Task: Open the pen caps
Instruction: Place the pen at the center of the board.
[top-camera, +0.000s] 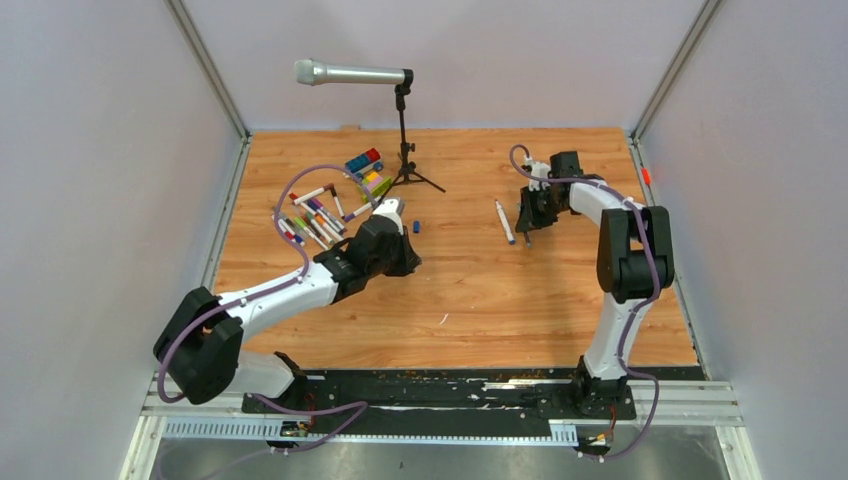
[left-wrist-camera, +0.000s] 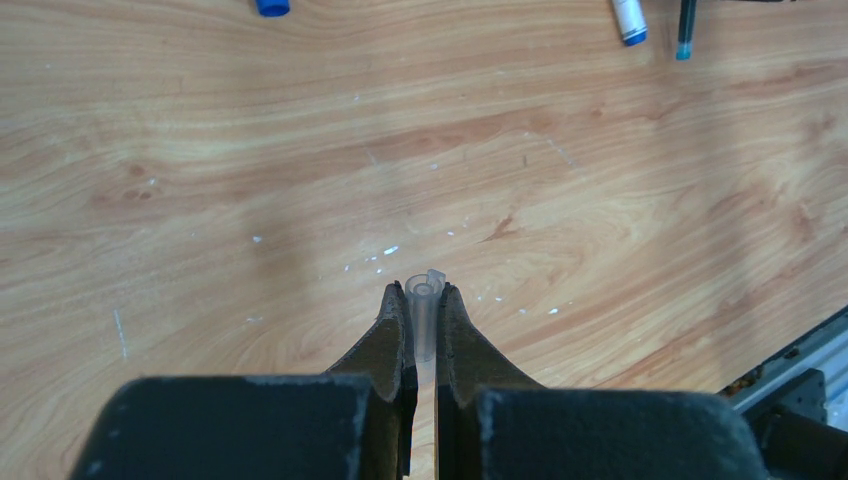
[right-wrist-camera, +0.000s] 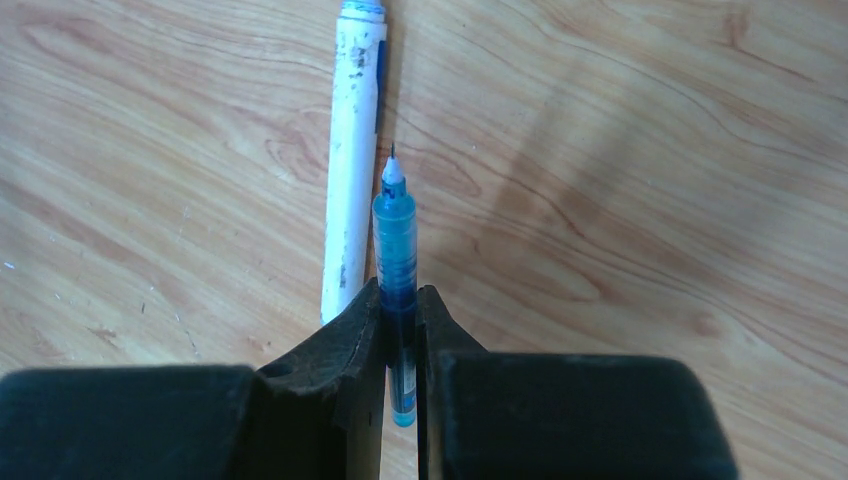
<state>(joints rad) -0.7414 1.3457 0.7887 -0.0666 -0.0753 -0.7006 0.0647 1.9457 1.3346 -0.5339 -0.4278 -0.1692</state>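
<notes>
Two robot arms reach across a wood-grain counter (top-camera: 470, 300): the left arm (top-camera: 300, 285) near a heap of pens (top-camera: 312, 218) and toy blocks (top-camera: 366, 170), the right arm (top-camera: 620, 230) beside a lone white pen (top-camera: 505, 222). A blue cap (top-camera: 417, 227) lies between them, and a microphone (top-camera: 350, 73) stands behind.

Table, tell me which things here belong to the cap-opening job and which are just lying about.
Job: pen pile; white pen; blue pen in the right claw; clear cap in the left claw; loose blue cap.
Lying about: microphone; toy blocks.
</notes>
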